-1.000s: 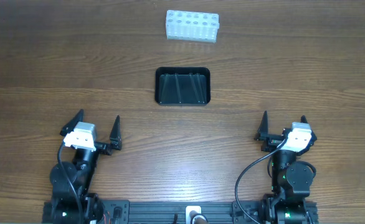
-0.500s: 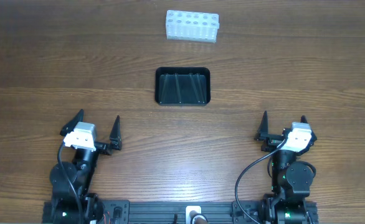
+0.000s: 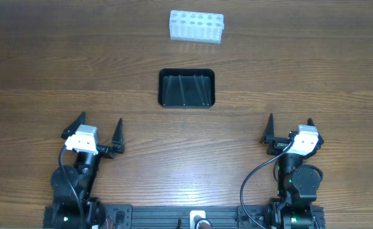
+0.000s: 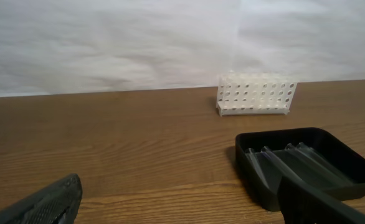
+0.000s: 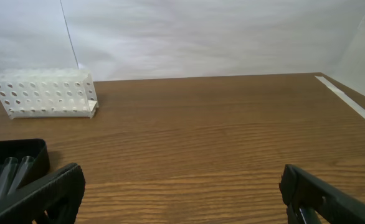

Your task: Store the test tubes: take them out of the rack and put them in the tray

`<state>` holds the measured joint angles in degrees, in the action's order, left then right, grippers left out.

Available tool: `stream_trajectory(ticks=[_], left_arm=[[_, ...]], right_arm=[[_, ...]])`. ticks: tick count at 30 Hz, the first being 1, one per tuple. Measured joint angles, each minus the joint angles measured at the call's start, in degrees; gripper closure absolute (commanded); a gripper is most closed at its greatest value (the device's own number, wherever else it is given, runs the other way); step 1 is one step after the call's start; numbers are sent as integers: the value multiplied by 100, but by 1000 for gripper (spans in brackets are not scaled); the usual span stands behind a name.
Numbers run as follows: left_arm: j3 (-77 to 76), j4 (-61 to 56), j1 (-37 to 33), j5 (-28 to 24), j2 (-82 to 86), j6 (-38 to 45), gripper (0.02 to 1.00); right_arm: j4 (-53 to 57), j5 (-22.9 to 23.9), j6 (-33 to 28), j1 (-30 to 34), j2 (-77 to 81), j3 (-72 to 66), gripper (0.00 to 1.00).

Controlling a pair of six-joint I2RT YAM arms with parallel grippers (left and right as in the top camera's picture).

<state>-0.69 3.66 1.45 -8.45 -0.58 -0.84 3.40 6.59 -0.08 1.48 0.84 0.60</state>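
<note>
Far end of table (image 3: 314,70), centre: white rack (image 3: 197,27), upright; can't tell if anything sits in its holes. Just nearer the arms, apart from rack: black tray (image 3: 186,71) w/ clear tubes (image 3: 185,89) lying lengthwise inside, side by side. Down at near-left, well apart from tray: left gripper (image 3: 102,117), jaws wide, holding nothing. Same at near-right: right gripper (image 3: 290,117), jaws wide, nothing btwn fingers. Both raised well over bare wood, pointing toward tray and rack.
</note>
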Motion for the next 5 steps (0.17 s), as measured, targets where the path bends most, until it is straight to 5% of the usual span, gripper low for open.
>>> stream_trajectory(ticks=[5], left_arm=[[0, 0, 0, 0, 0, 0, 18]], right_arm=[[0, 0, 4, 0, 0, 0, 7]])
